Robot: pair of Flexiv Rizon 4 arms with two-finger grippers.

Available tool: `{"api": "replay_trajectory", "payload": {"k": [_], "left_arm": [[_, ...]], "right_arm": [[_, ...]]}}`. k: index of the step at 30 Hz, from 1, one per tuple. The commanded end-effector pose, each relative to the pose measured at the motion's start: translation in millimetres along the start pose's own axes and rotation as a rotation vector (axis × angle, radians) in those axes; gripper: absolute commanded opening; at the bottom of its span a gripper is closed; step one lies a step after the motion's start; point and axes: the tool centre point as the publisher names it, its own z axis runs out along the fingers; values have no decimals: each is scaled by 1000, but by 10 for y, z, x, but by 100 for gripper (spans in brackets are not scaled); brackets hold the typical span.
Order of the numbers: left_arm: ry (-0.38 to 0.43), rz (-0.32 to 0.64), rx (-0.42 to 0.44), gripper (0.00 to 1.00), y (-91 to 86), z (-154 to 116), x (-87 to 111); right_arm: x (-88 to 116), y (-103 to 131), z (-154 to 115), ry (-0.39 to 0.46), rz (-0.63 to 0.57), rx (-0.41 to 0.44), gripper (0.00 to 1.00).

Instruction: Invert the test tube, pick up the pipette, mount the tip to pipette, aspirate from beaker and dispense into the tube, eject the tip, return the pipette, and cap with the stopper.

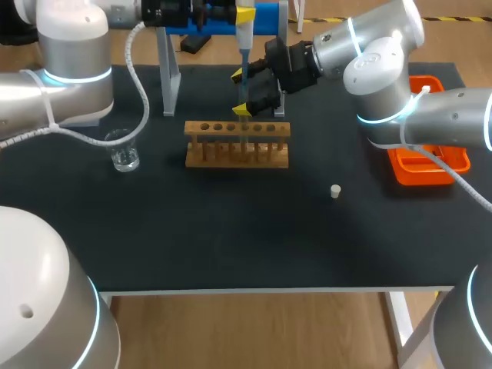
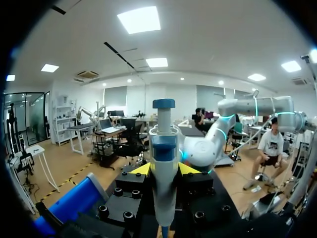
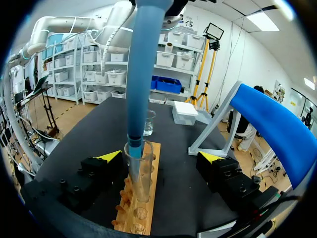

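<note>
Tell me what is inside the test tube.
The tip of the pipette dips into the test tube standing in the rack. Liquid inside cannot be made out.

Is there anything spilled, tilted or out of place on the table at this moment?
Nothing stands out. The test tube stands upright in the wooden rack, the pipette enters it straight, the beaker is upright, and the stopper lies alone on the mat, no spill visible.
</note>
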Motion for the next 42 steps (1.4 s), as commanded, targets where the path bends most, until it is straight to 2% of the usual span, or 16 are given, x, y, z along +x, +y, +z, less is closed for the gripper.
{"api": "replay_trajectory", "payload": {"k": [1, 42], "left_arm": [[-3, 2, 7, 0, 27, 18, -7], [-21, 4, 17, 0, 108, -4, -4]], "right_arm": [[-5, -1, -4, 2, 0, 1, 100], [-5, -1, -4, 2, 0, 1, 100]]}}
